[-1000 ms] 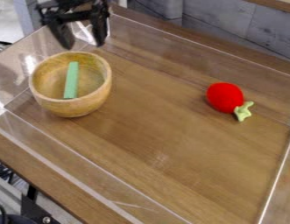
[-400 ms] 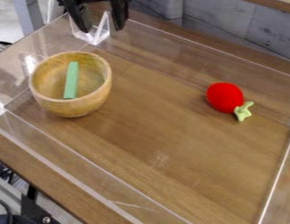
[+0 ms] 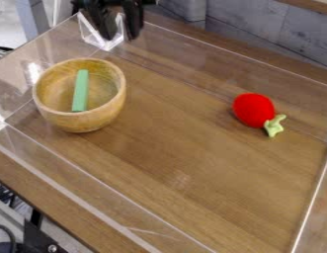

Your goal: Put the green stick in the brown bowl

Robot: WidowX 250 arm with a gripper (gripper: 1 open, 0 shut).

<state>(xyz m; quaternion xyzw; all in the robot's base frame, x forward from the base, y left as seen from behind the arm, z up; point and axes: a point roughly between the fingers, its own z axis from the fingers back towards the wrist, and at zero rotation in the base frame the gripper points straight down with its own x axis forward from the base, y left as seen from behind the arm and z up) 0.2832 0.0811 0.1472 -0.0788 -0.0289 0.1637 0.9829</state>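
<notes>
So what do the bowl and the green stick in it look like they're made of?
The bowl looks like wood with a smooth, low-sheen finish: light brown and thick-walled, paler inside, though I can't make out clear grain. The green stick could be plastic or painted wood; its flat, even light-green color fits either, and the picture doesn't settle which.

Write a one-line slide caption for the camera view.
Green stick lying in the brown bowl, red strawberry toy on the wooden table.
</notes>
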